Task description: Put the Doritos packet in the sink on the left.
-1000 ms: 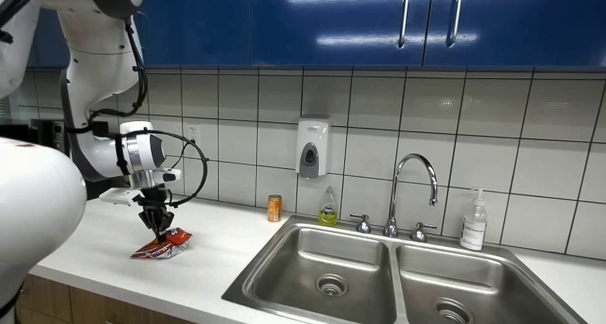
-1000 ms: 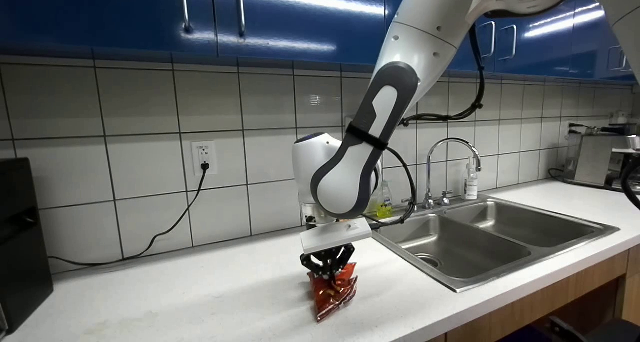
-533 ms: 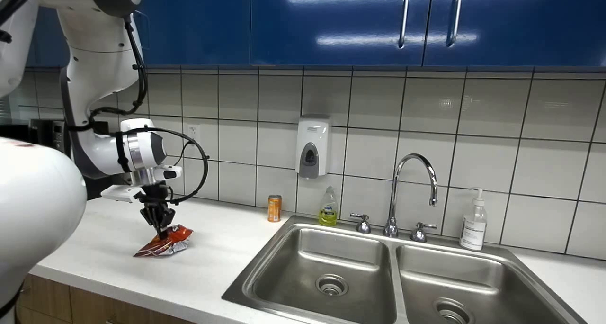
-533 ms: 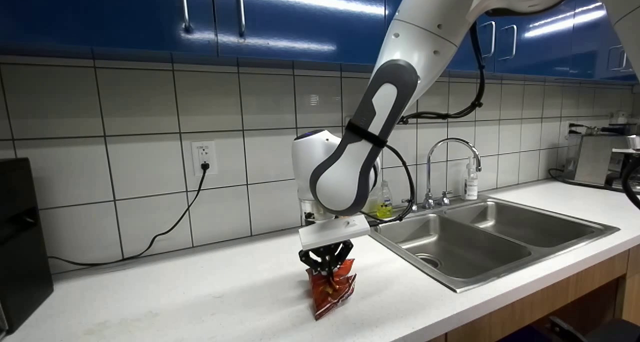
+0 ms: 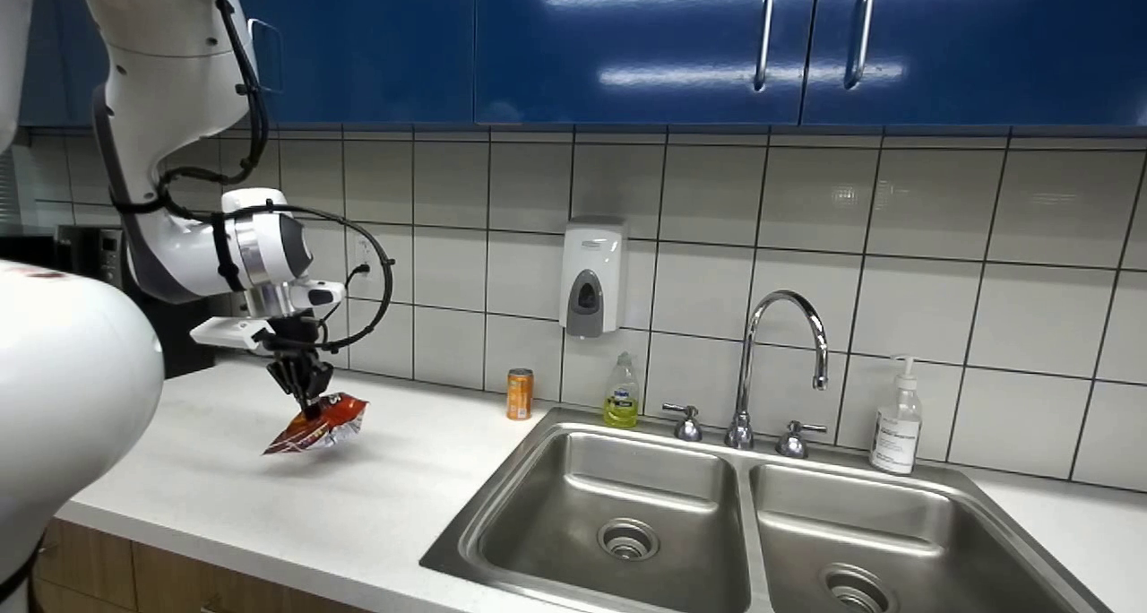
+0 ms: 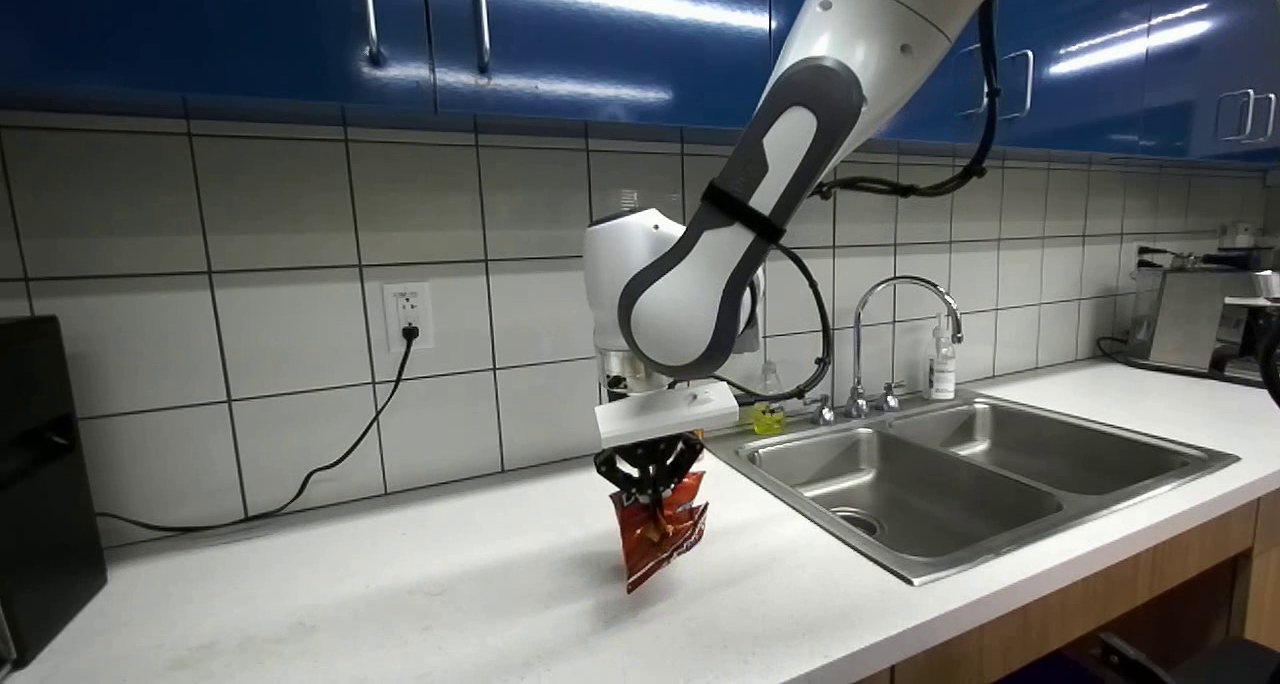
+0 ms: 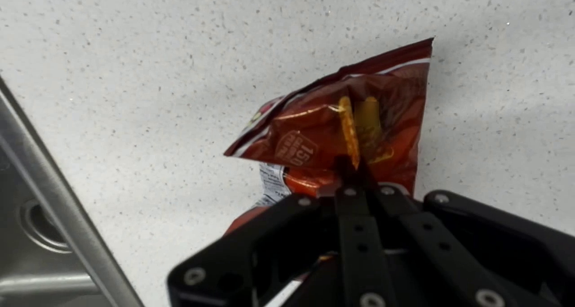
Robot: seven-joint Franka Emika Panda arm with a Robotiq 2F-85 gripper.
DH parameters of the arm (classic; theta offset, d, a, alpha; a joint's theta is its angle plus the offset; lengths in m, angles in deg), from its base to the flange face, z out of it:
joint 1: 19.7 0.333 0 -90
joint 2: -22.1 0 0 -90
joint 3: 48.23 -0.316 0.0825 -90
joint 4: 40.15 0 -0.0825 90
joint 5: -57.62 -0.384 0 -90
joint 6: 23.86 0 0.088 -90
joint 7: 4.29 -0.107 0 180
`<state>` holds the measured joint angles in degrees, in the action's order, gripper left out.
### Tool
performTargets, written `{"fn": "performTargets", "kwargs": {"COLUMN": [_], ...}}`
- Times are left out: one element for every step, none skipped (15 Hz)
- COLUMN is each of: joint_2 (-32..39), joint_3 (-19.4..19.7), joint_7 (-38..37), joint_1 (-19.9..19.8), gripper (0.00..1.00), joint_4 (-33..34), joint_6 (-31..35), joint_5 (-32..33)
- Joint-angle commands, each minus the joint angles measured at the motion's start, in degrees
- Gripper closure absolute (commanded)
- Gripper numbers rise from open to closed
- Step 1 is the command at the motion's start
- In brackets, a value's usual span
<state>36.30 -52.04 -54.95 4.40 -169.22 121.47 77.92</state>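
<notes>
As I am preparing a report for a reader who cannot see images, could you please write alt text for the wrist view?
A black gripper at the bottom of the picture pinches a crumpled red snack packet above a speckled white counter. Part of a metal sink, with a round drain, shows at the lower left.
</notes>
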Motion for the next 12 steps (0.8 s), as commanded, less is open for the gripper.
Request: {"fn": "performTargets", "kwargs": {"joint_2": [-6.1,-7.1,-8.1,-9.2,-10.2,-11.2,-12.1,-13.0,-13.9,-14.8,-15.5,-16.2], "joint_3": [-1.7,-2.0,-2.2,-2.4,-2.5,-2.6,-2.6,-2.5,-2.3,-2.1,-2.0,-1.6], "joint_7": [2.1,3.1,4.5,6.4,8.4,11.1,14.0,16.8,19.7,22.9,26.0,28.3], "joint_1": [-2.1,-2.8,-3.5,-4.3,-5.1,-6.1,-7.1,-7.9,-8.8,-9.7,-10.6,-11.6], "gripper": [1.0,1.0,1.0,1.0,1.0,1.0,1.0,1.0,1.0,1.0,1.0,1.0], "joint_4": [-3.1,-3.7,-4.2,-4.9,-5.5,-6.2,-6.8,-7.4,-7.9,-8.4,-8.9,-9.3], "joint_6": [-3.3,-3.7,-4.3,-4.8,-5.2,-5.6,-5.9,-6.4,-6.7,-6.9,-7.2,-7.7], "joint_5": [-1.1,-1.7,-2.4,-3.4,-4.3,-5.8,-7.4,-8.6,-10.0,-11.4,-12.9,-13.8]}}
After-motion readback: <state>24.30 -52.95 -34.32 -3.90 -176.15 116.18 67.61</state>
